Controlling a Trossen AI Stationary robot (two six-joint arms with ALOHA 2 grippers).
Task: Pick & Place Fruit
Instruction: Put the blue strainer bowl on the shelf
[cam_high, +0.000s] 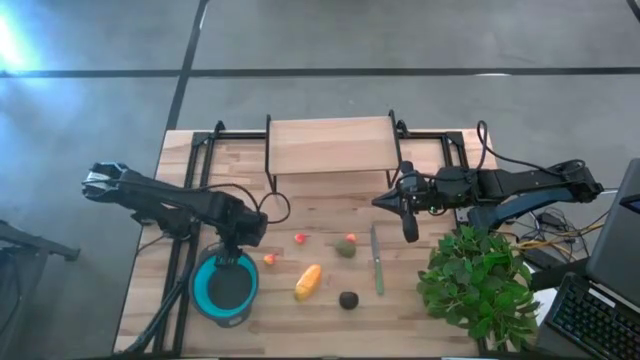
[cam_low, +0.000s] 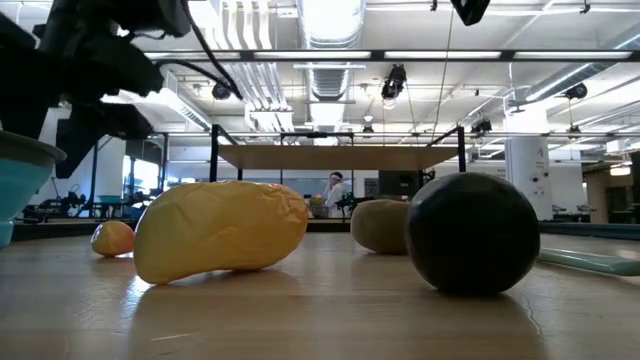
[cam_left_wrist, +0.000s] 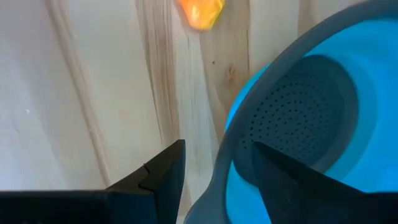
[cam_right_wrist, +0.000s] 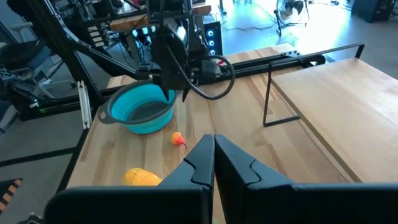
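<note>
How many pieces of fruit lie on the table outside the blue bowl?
6: tiny orange piece beside the blue bowl, yellow-orange oblong, two tiny red pieces, olive-green fruit, dark round fruit. The bowl looks empty.

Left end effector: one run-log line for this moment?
left end effector: open, over blue colander rim | colander: no fruit seen | yellow-orange fruit: on table | right end effector: shut, idle

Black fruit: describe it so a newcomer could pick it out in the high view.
Start at the blue bowl near the table's front edge, then pass the yellow fruit beside it. The black fruit is next along, the only dark round ball there.
</note>
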